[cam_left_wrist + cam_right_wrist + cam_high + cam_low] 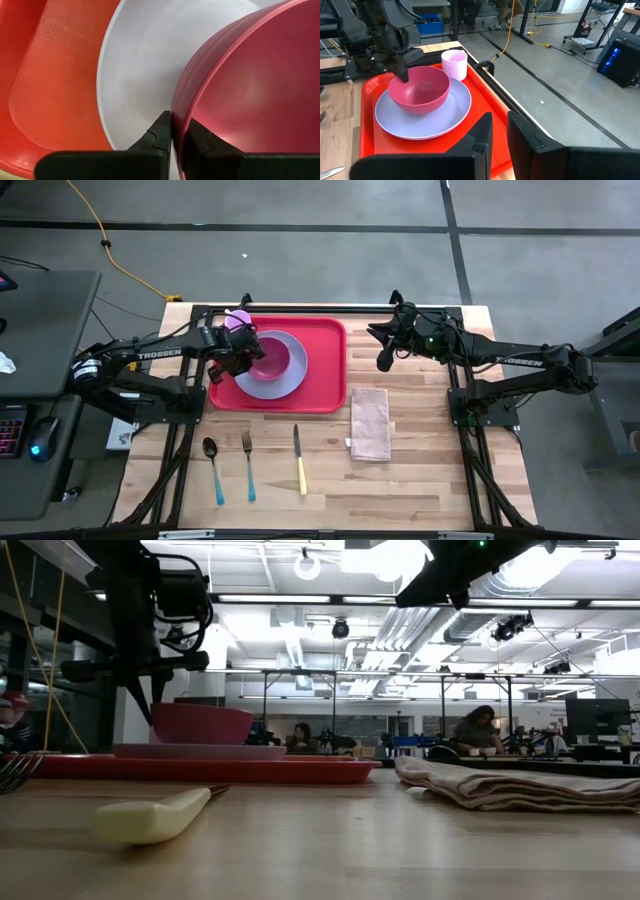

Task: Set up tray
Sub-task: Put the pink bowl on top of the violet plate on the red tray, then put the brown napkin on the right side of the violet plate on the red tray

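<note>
Two hands seen: left hand clenched on rim of bowl, above plate on tray. Right hand just right of tray, nearly closed, empty. Tray lying long side left-to-right, nearer left arm.

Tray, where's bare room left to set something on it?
On the tray, the right strip between the plate and the rim is bare. The left half is crowded: bowl on the plate, cup behind, left pincer on the bowl's rim.
</note>
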`<action>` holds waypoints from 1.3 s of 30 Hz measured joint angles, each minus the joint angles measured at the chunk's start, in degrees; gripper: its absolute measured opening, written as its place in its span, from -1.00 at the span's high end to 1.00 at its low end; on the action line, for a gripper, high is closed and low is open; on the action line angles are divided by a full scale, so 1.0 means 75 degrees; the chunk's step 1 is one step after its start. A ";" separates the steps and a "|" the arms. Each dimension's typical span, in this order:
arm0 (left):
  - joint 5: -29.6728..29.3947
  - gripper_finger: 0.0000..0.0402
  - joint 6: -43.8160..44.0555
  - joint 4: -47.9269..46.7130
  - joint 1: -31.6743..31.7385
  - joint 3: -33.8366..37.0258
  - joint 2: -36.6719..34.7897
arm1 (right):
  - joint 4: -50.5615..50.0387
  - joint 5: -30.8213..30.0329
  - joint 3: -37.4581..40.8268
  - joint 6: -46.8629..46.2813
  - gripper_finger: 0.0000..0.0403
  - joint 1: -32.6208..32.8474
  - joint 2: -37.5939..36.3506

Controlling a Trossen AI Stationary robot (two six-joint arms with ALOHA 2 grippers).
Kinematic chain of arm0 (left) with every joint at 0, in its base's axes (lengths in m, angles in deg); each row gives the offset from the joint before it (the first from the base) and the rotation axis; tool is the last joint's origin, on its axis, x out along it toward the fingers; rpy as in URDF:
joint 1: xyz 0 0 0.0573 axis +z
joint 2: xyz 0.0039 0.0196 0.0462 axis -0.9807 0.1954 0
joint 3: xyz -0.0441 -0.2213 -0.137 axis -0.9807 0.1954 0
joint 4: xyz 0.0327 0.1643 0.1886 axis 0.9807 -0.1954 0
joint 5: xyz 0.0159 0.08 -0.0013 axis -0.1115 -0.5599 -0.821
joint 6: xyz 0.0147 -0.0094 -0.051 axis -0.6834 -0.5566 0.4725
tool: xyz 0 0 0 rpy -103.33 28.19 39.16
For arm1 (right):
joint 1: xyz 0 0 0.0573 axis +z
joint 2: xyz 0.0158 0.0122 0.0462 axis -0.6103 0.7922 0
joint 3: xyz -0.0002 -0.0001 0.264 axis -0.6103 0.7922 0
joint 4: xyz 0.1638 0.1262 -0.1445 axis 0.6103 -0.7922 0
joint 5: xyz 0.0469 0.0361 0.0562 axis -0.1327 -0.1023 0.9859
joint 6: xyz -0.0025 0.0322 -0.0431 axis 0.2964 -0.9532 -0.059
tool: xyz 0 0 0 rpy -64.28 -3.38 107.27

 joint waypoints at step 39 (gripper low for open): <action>-0.0054 0.00 -0.0008 0.0004 0.0003 -0.0006 -0.1166 | -0.0041 0.0000 0.0012 -0.0131 0.85 0.0000 0.0000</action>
